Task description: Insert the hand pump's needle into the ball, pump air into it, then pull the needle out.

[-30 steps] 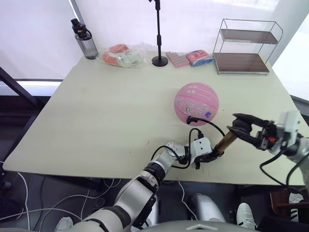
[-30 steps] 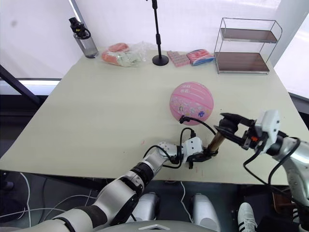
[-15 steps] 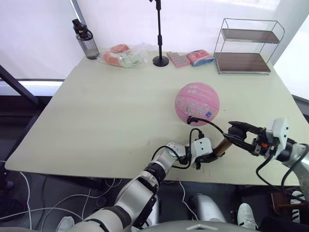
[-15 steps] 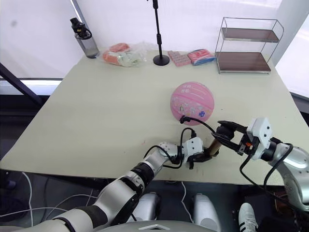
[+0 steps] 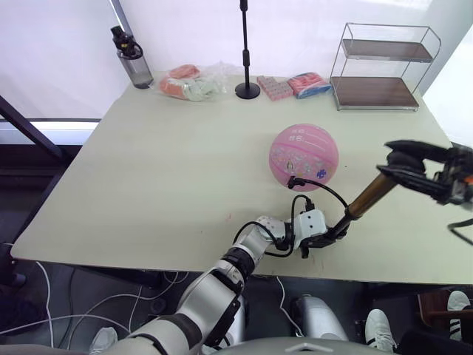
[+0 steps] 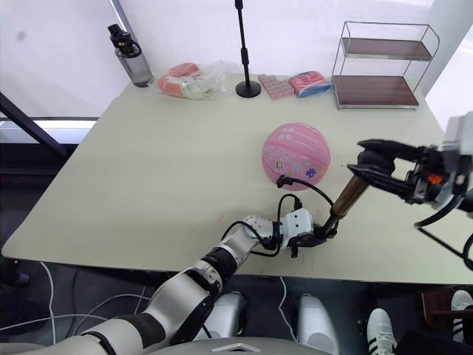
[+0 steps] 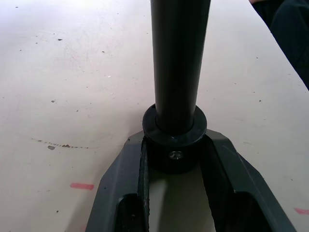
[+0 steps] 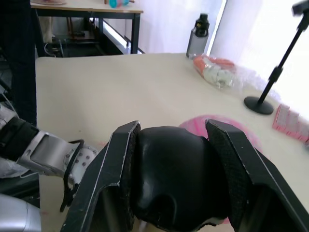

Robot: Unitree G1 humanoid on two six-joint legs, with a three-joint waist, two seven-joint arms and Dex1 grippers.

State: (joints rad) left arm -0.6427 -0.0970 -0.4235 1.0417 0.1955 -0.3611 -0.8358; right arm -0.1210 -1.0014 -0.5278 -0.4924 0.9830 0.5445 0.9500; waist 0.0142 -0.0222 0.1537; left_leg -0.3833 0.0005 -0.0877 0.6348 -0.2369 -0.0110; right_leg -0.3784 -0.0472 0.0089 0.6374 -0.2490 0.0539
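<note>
Pump work was in full swing: the hand pump (image 5: 362, 205) stood slanted near the table's front edge, at about five o'clock from the ball (image 5: 304, 156), and its T-handle (image 8: 169, 183) had just shot upward. Half a second before, the right gripper (image 5: 399, 164) was low with the handle pressed toward the barrel; now it rode high at roughly two o'clock from the pump's foot, with the bronze barrel and rod stretched out beneath it. I read that as an upstroke, so the pumping step was under way and another push down looked due.

Both grips were firm. The right gripper's fingers (image 8: 236, 179) were clamped on either side of the black handle, and the left gripper (image 7: 175, 159) was pinched around the pump's black base cap, pinning it to the table (image 5: 162, 163).

From the base, the thin black hose (image 5: 319, 188) looped up to the ball's near face at six o'clock, where the needle (image 5: 291, 180) looked seated, though the pin itself was too small to see.

Pale lettering showed on the pink ball, but I couldn't make it out.
</note>
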